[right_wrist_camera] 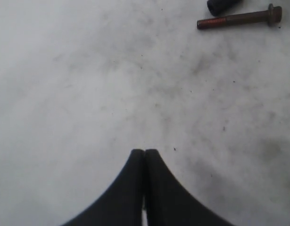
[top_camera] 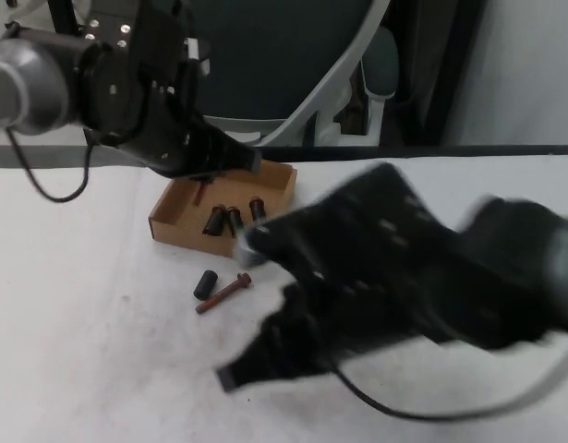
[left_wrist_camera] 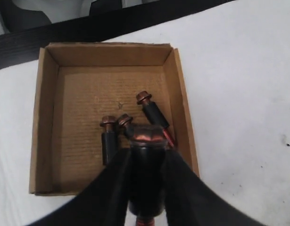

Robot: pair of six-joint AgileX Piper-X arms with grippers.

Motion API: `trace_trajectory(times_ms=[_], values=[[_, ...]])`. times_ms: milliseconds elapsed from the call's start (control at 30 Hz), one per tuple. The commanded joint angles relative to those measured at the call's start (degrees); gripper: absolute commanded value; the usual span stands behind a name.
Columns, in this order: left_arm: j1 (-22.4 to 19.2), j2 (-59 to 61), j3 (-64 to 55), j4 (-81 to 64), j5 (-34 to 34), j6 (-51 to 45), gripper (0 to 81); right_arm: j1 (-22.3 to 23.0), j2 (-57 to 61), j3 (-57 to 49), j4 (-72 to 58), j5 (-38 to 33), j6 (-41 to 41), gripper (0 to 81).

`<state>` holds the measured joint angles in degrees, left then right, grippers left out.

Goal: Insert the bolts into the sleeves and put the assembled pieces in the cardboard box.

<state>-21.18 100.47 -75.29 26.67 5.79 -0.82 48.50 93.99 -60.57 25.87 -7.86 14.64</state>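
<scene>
- Boxing step, I'd say: the left claw point(left_wrist_camera: 147, 154) is clamped on an assembled bolt-and-sleeve point(left_wrist_camera: 145, 181) over the cardboard box point(left_wrist_camera: 83, 94), which sits upper left of centre in the high view. The next move calls for opening to drop it in.
- Three finished pieces point(left_wrist_camera: 152, 113) lie inside the box.
- One loose bolt point(top_camera: 223, 293) and one loose sleeve point(top_camera: 205, 283) lie on the worktop point(top_camera: 80, 323) just below the box.
- The right claw point(right_wrist_camera: 145, 153) is pinched shut on nothing.

High and left wrist views share cardboard box point(top_camera: 184, 233)
</scene>
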Motion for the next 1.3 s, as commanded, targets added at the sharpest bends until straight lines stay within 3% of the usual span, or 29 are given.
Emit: trace_trajectory(times_ms=[0, 400, 767, 1200, 1267], values=[[0.4, 4.7, -5.3, 1.7, -1.9, 1.3, 0.8, -0.2, 2.6, -4.3, 2.6, -0.6, 0.4, 0.2], [3.6, 14.8, -14.9, 7.0, -1.9, 2.2, 0.8, -4.8, 14.3, -18.9, 6.9, -1.6, 3.9, 0.2], [4.7, 19.6, -19.8, 7.0, -1.4, 3.9, 0.8, -8.8, 17.0, -21.0, 6.0, -1.9, 6.9, 0.2], [4.7, 25.3, -23.3, 10.2, -1.4, 3.9, 0.8, -8.8, 20.9, -25.0, 5.8, -3.7, 6.9, 0.1], [4.7, 25.5, -23.6, 10.0, -1.4, 4.1, 0.8, -8.8, 21.0, -25.0, 5.1, -3.7, 6.9, 3.2]])
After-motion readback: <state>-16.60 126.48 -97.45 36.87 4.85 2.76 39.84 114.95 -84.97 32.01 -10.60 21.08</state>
